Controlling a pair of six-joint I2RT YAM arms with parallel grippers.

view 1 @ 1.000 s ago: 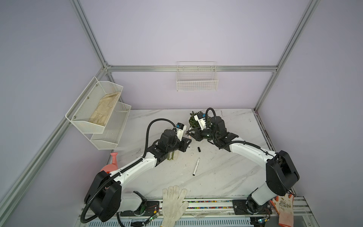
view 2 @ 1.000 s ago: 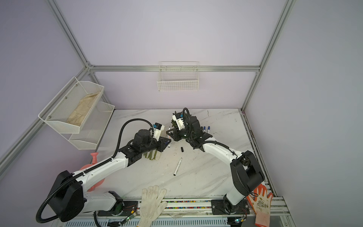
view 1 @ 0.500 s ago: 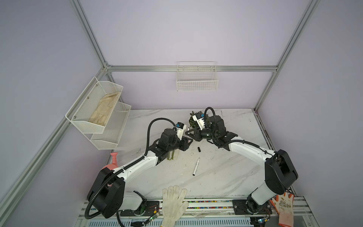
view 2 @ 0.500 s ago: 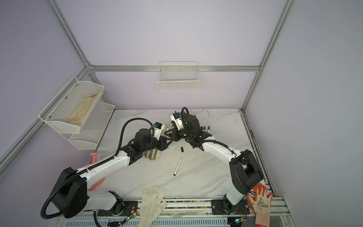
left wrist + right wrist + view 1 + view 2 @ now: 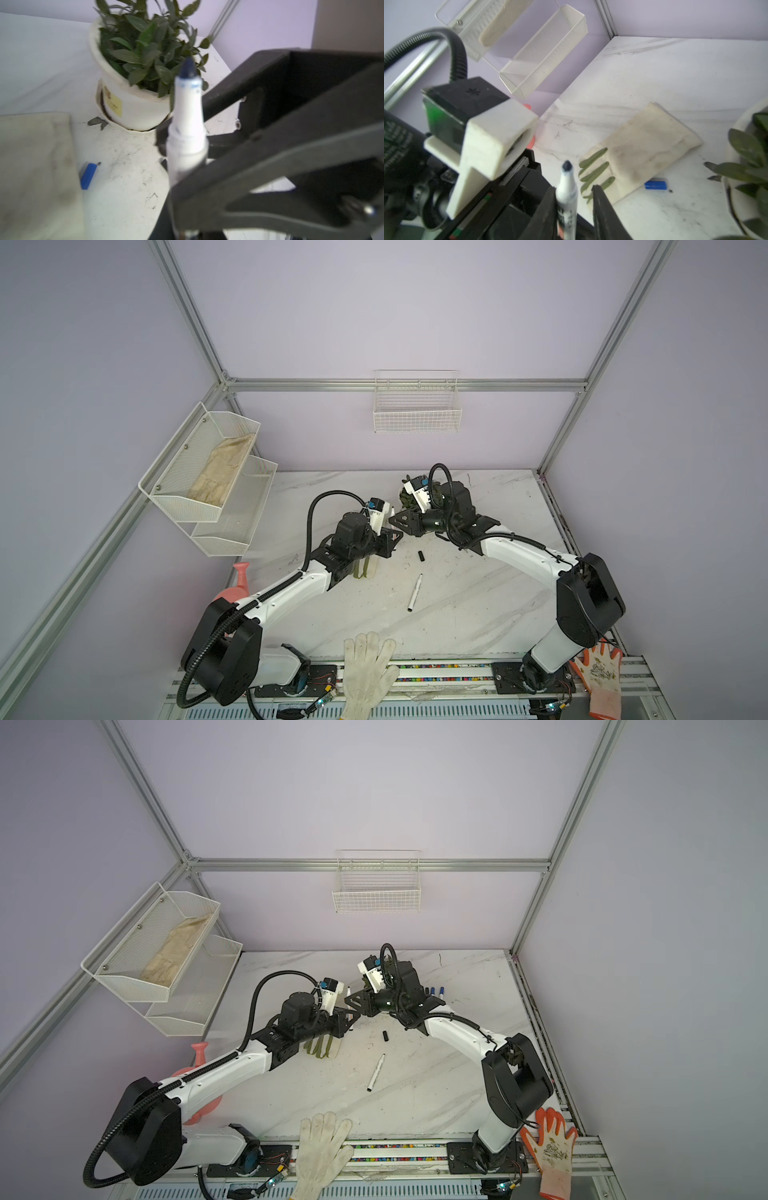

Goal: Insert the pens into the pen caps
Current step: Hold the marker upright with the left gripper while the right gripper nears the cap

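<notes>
In both top views the left gripper (image 5: pixel 397 536) and the right gripper (image 5: pixel 394 521) meet nose to nose above the far middle of the marble table (image 5: pixel 478 614). What is between them is too small to make out there. A second pen (image 5: pixel 414 592), apparently uncapped, lies on the open table with a black cap (image 5: pixel 421 556) near it. In a top view two blue-capped pens (image 5: pixel 436 992) lie beside the right arm, and we judge those finished.

In the left wrist view, the blue-tipped pen (image 5: pixel 187 133) rises out of the left gripper's clamped jaws. Its barrel is white and its dark blue nib bare, slightly blurred. A blue cap (image 5: pixel 88 175) lies on the table beside a cloth glove (image 5: pixel 35 166), near a potted plant (image 5: pixel 133 104).

In the right wrist view, the right jaws stand parted around that same pen. One is against the barrel or nearly so and the other clearly off it, so they grip nothing.

We read this as a pass of the pen into the left gripper. Next, the right gripper must back away without knocking the barrel and fetch the blue cap. Then it must line the cap's mouth up with the nib — the left holding steady.
</notes>
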